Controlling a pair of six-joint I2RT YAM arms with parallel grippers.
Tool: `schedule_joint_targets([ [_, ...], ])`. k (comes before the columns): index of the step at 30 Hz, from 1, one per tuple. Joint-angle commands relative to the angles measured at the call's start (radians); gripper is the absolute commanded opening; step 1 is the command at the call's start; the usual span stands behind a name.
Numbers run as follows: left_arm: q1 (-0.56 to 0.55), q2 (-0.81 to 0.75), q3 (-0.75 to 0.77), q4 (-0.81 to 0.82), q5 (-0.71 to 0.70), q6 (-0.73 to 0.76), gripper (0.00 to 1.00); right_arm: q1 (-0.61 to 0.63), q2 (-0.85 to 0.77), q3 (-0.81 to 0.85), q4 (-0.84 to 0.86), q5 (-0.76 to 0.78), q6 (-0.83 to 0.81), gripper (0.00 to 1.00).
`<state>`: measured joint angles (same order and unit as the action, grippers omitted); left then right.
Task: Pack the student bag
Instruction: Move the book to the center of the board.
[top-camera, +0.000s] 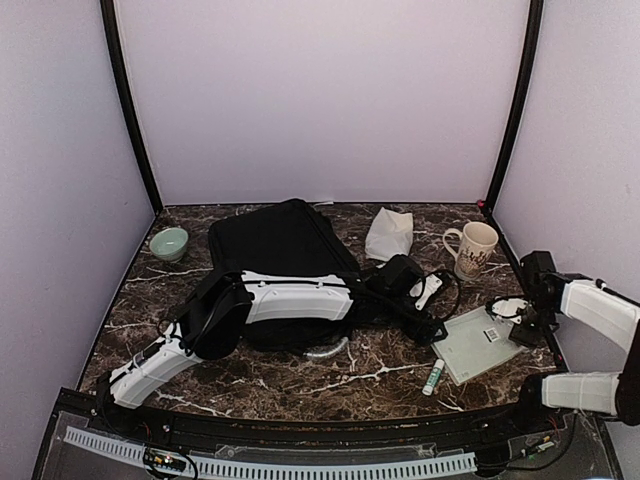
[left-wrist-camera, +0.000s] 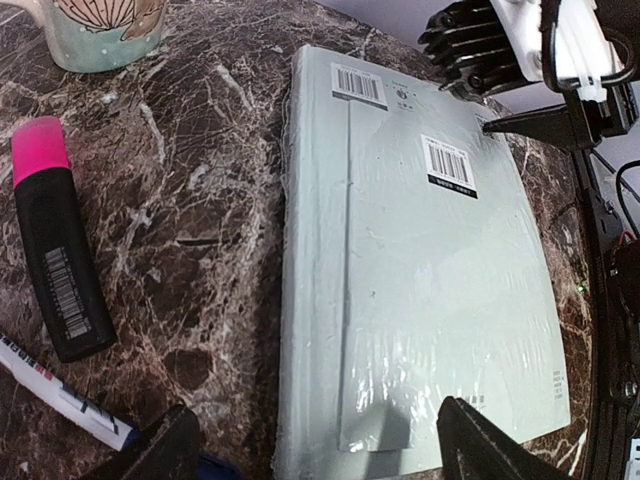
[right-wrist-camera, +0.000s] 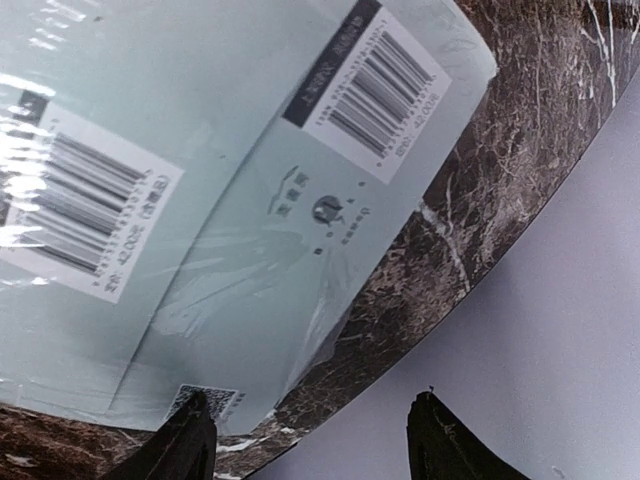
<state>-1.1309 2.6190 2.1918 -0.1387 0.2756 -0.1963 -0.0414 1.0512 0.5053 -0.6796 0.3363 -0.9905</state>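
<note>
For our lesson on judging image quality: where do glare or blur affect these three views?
Left wrist view: sharp, but white glare streaks the wrapped book near its lower end. Right wrist view: glare ripples across the same wrap at the left edge, barcodes readable. Top view: soft, even light, faint shadows, small items lacking detail.

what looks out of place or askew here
The wrapped book lies skewed near the right edge of the table, its plastic wrinkled. A crumpled white tissue sits beside the black bag. Nothing looks spilled.
</note>
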Motion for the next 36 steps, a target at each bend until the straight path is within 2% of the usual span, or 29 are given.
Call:
schedule_joint_targets([
  [1, -0.004, -0.014, 0.025, -0.053, -0.003, 0.023, 0.85, -0.007, 0.107, -0.063, 0.111, 0.018, -0.002, 0.66],
  [11, -0.003, -0.059, -0.013, -0.071, -0.010, 0.053, 0.83, 0.011, 0.249, 0.026, 0.106, -0.124, 0.041, 0.60],
  [18, -0.003, -0.140, -0.091, -0.050, -0.019, 0.072, 0.82, 0.091, 0.245, 0.070, 0.051, -0.237, 0.082, 0.59],
  [27, -0.001, -0.291, -0.279, 0.008, -0.038, 0.075, 0.81, 0.235, 0.304, 0.167, 0.081, -0.310, 0.184, 0.58],
  [32, 0.004, -0.347, -0.329, 0.019, -0.053, 0.072, 0.81, 0.227, 0.284, 0.248, -0.027, -0.366, 0.230, 0.58],
  [36, 0.009, -0.358, -0.328, 0.038, -0.033, 0.041, 0.81, 0.146, 0.179, 0.260, -0.102, -0.371, 0.196, 0.62],
])
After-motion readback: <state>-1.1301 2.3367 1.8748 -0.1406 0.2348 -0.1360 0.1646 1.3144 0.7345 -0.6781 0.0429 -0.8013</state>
